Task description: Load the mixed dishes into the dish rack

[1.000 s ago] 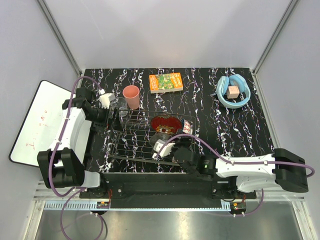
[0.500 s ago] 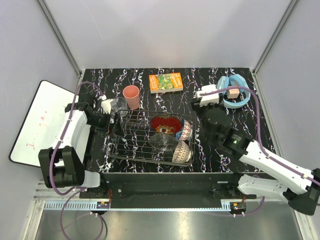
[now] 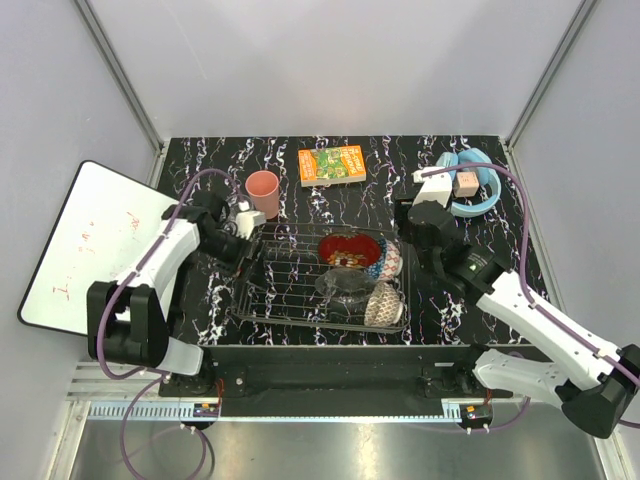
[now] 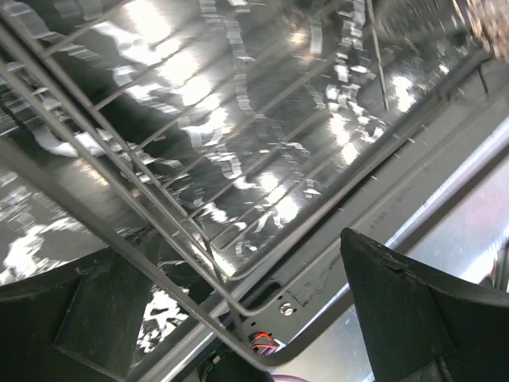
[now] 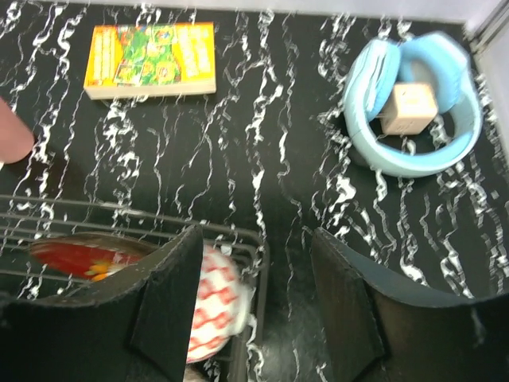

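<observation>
Pink cup (image 3: 262, 190) stands outside the rack (image 3: 285, 295), just beyond the left gripper (image 3: 248, 230), whose fingers gape wide astride a rack wire, pushing the rack rightward; right gripper (image 5: 256, 239) hangs parted and empty above a patterned bowl (image 5: 219, 302) propped on edge inside.

Bright, even, diffuse light falls from above in the top view, where the pale walls carry faint, soft shadows and the arms cast only faint, soft shadows on the black marbled bench (image 3: 420, 200). The left wrist view is the poorest: the glossy bench throws hard white glare in streaks between the wires of the dish rack (image 4: 159, 215), all smeared by blur, and the left hand (image 4: 246, 326) is near-black. The right wrist view is mildly soft; the right hand (image 5: 258, 310) is dark and unfocused, the salmon-pink cup (image 5: 12, 131) is a smear at the left edge, and the light-blue headphones (image 5: 413, 103) are well lit
</observation>
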Controlling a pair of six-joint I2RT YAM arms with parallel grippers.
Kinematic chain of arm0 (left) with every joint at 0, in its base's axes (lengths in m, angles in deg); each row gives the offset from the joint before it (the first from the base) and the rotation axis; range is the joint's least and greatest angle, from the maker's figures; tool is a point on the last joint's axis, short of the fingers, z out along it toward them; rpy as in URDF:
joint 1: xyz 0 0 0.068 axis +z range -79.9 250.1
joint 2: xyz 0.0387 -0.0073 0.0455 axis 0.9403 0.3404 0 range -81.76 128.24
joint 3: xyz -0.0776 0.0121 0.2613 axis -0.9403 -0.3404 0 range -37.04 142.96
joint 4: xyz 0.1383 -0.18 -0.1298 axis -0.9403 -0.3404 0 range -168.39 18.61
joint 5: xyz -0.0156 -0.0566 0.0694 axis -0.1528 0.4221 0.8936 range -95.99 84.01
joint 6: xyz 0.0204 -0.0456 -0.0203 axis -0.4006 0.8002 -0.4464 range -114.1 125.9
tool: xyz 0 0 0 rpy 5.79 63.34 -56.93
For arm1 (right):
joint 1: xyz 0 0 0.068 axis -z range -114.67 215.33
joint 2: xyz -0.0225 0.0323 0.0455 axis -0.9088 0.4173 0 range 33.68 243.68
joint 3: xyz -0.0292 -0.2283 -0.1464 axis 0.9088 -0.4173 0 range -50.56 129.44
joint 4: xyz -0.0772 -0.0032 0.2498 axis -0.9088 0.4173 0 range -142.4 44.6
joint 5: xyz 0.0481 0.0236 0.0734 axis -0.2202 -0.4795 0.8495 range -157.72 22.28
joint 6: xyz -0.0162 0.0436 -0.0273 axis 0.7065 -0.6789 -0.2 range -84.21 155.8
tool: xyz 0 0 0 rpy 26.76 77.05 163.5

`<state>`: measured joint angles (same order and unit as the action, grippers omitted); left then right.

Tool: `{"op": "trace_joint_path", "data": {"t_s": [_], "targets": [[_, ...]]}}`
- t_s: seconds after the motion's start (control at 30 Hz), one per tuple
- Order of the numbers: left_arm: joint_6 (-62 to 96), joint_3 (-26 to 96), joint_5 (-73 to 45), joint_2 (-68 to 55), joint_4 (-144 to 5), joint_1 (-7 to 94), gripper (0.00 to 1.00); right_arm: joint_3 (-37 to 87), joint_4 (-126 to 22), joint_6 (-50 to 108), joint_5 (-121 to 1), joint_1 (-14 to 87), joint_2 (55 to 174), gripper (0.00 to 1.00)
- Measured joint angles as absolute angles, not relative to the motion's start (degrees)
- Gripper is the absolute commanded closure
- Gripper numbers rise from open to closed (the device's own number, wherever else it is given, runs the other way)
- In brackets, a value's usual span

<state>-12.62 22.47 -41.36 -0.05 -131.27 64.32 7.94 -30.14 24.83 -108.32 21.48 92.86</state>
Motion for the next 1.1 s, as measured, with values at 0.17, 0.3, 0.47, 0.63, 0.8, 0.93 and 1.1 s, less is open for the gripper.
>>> {"op": "trace_joint_path", "data": {"t_s": [0.17,0.3,0.47,0.63,0.8,0.93,1.1], "targets": [[-12.7,22.5,-43.9,0.1,-131.9,59.6,0.01,7.9,-28.1,21.9,-105.4,23.2,93.7,0.36],[-12.8,22.8,-45.0,0.6,-132.8,58.3,0.01,7.9,-27.0,20.7,-103.6,23.6,94.6,0.36],[-13.7,25.3,-44.8,0.9,-135.2,59.0,0.01,8.0,-26.8,20.2,-102.4,23.7,94.8,0.37],[-15.0,35.3,-40.2,0.5,-139.2,61.3,0.01,9.6,-26.4,20.2,-101.1,23.7,97.7,0.38],[-13.4,46.8,-28.2,-0.2,-138.3,63.6,0.01,11.5,-26.4,19.7,-101.0,23.7,100.7,0.39],[-10.0,56.0,-22.0,4.7,-137.8,66.6,0.01,12.2,-27.4,19.2,-100.9,23.8,101.5,0.39],[-5.3,65.4,-22.4,15.2,-135.7,72.8,0.01,12.1,-29.6,19.0,-100.7,23.8,101.5,0.39]]}}
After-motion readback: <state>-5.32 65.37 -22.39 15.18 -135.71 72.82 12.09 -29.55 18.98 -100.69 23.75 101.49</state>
